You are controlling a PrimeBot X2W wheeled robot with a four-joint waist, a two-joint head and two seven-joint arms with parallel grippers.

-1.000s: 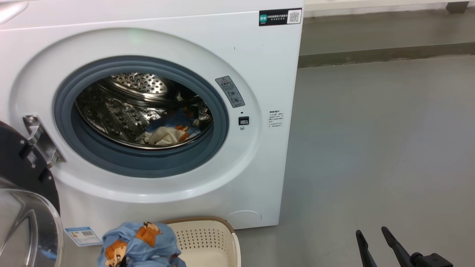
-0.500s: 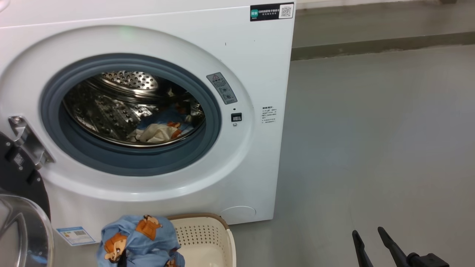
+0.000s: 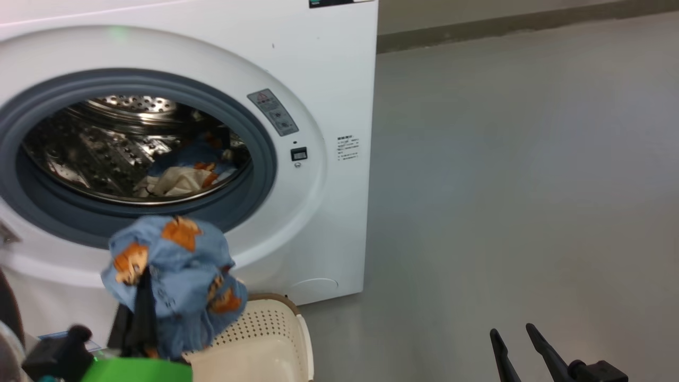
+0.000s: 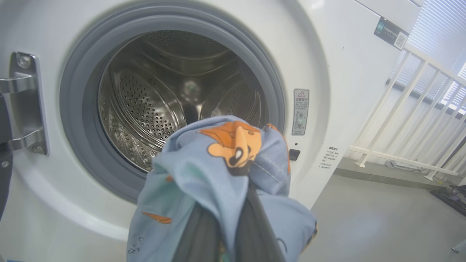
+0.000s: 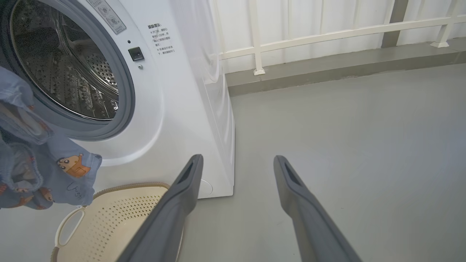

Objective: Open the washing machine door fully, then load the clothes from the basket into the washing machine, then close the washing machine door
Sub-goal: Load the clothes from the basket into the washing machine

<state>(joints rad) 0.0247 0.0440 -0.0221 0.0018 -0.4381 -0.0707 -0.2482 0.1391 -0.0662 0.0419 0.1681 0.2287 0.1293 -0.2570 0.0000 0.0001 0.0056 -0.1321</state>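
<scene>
**A:** What is the room like?

**B:** There's a smooth grey floor [image 3: 504,185]. It runs ahead of the right claw [image 5: 237,160] to a low kerb and a white railing [image 5: 327,34].

**A:** And that claw?

**B:** Its fingers stand well apart with nothing between them. The washing machine [image 5: 182,72] is off to its left. The basket [image 5: 120,214] sits on the floor just left of it, near the machine's front.

**A:** The left claw?

**B:** The left claw [image 4: 233,218] is clamped together on the clothes [image 4: 218,163], a blue bundle with orange bears draped over its fingers. The bundle is held up above the basket. Whether its hem brushes the rim I cannot tell.

**A:** What lies ahead of it?

**B:** The open mouth, with its grey seal [image 4: 80,109] around the steel drum [image 4: 145,102]. The bundle itself covers the lower part of that opening. More blue and cream cloth [image 3: 180,178] lies in the bottom of the drum.

**A:** Anything to the side?

**B:** Left of the claw is the metal hinge [image 4: 22,102]. Beside it is a dark edge of the washing machine door [image 4: 3,160], which stands aside from the mouth.
</scene>
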